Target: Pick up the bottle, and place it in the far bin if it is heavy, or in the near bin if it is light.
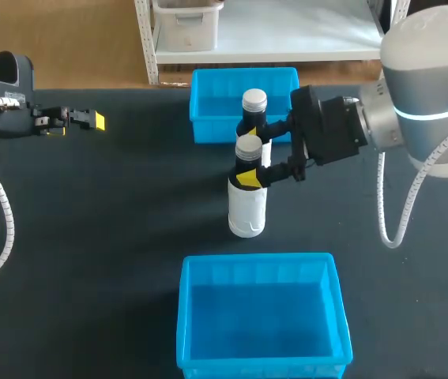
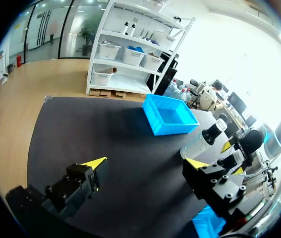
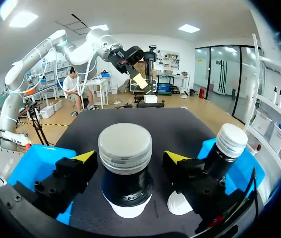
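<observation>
- The upright bottle is straddled at its neck by the right gripper; its fingers are spread, not yet touching.
- The left gripper is held open and empty, well apart.

I count two bottles on the one bench: the near bottle and the far bottle. Each carries one silver cap, so two caps. There are two blue bins, the far bin and the near bin. I have two arms in view, each ending in one tool: the left tool and the right tool. Every tool has two yellow-tipped fingers, four tips in all.
</observation>
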Controlling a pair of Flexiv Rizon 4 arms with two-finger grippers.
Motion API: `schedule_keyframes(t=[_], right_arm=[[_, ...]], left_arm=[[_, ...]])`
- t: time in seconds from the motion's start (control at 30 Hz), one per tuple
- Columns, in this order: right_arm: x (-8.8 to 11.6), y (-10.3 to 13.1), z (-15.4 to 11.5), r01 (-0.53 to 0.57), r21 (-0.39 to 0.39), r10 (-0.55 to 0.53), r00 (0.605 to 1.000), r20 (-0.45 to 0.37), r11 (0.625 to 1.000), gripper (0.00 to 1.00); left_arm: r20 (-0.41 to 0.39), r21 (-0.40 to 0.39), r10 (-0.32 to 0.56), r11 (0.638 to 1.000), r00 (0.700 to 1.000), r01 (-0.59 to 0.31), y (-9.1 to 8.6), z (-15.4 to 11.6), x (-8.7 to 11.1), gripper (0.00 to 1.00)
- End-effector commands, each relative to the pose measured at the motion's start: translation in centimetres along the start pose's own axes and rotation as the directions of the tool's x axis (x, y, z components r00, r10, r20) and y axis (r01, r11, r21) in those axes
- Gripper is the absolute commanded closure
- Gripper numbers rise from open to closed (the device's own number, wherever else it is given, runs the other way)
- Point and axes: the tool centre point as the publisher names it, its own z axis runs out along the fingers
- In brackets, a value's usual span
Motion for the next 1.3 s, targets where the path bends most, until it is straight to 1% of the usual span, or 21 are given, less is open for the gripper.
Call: schedule_keyframes(t=[0.03,0.07,0.13,0.17,0.2,0.23,0.27,0.3,0.4,0.5,0.53,0.67,0.97,1.0,1.1,1.2,1.3], right_arm=[[0.0,0.01,-0.11,0.002,-0.003,-0.002,1.0,0.003,1.0,0.18],[0.0,0.01,-0.11,0.002,-0.003,-0.002,1.0,0.004,1.0,0.19],[-0.01,0.01,-0.1,0.001,-0.004,-0.001,1.0,0.003,1.0,0.25],[0.0,0.03,-0.1,0.001,-0.005,-0.001,1.0,0.003,1.0,0.26],[0.03,0.05,-0.07,0.0,-0.006,0.0,1.0,0.003,1.0,0.29],[0.1,0.05,-0.03,-0.002,-0.008,0.002,1.0,0.003,1.0,0.36],[0.11,0.06,-0.03,-0.003,-0.008,0.003,1.0,0.003,1.0,0.38],[0.12,0.06,-0.03,-0.005,-0.009,0.005,1.0,0.003,1.0,0.4],[0.14,0.08,0.0,-0.007,-0.01,0.007,1.0,0.004,1.0,0.39],[0.15,0.13,0.07,-0.009,-0.013,0.009,1.0,0.006,1.0,0.45],[0.15,0.15,0.08,-0.008,-0.014,0.009,1.0,0.006,1.0,0.5],[0.1,0.2,0.12,-0.008,-0.016,0.008,1.0,0.007,1.0,0.53],[0.07,0.39,0.12,-0.008,-0.022,0.008,1.0,0.012,1.0,0.54],[0.07,0.4,0.12,-0.008,-0.022,0.008,1.0,0.013,1.0,0.57],[0.08,0.39,0.08,-0.009,-0.02,0.009,1.0,0.016,1.0,0.62],[0.1,0.37,0.03,-0.01,-0.018,0.01,1.0,0.018,1.0,0.71],[0.08,0.35,-0.05,-0.01,-0.016,0.01,1.0,0.021,1.0,0.89]], left_arm=[[0.0,0.0,0.0,1.0,1.0,0.0,0.0,0.0,0.0,0.0],[0.0,0.0,0.0,1.0,1.0,0.0,0.0,0.0,0.0,0.0],[0.0,0.0,0.0,1.0,1.0,0.0,0.0,0.0,0.0,0.0],[0.0,0.0,0.0,1.0,1.0,0.0,0.0,0.0,0.0,0.0],[0.0,0.0,0.0,1.0,1.0,0.0,0.0,0.0,0.0,0.0],[0.0,0.0,0.0,1.0,1.0,0.0,0.0,0.0,0.0,0.0],[0.0,0.0,0.0,1.0,1.0,0.0,0.0,0.0,0.0,0.0],[0.0,0.0,0.0,1.0,1.0,0.0,0.0,0.0,0.0,0.0],[0.0,0.0,0.0,1.0,1.0,0.0,0.0,0.0,0.0,0.0],[0.0,0.0,0.0,1.0,1.0,0.0,0.0,0.0,0.0,0.0],[0.0,0.0,0.0,1.0,1.0,0.0,0.0,0.0,0.0,0.0],[0.0,0.0,0.0,1.0,1.0,0.0,0.0,0.0,0.0,0.0],[0.0,0.0,0.0,1.0,1.0,0.0,0.0,0.0,0.0,0.0],[0.0,0.0,0.0,1.0,1.0,0.0,0.0,0.0,0.0,0.0],[0.0,0.0,0.0,1.0,1.0,0.0,0.0,0.0,0.0,0.0],[0.0,0.0,0.0,1.0,1.0,0.0,0.0,0.0,0.0,0.0],[0.0,0.0,0.0,1.0,1.0,0.0,0.0,0.0,0.0,0.0]])
